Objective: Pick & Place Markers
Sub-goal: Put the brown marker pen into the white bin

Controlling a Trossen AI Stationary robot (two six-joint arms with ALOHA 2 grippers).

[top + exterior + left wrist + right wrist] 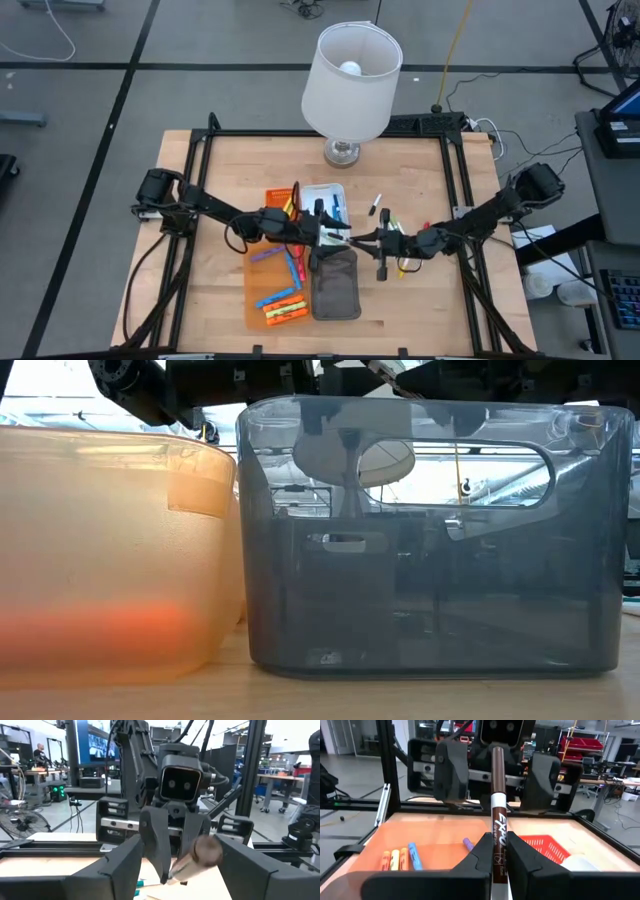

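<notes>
Both arms reaching inward to frame centre, left gripper (322, 226) with fingers spread, right gripper (362, 240) clamped closed, tips facing, almost meeting.

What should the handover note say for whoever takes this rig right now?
Right pincer: shut on a brown Expo marker, mid-table, facing the left arm.
Left pincer: open around the marker's far end, not gripping.
Done: several markers lie in the orange tray.
Left: a few loose markers on the table near the right arm. Grey tray and white tray sit beside the orange one.
</notes>
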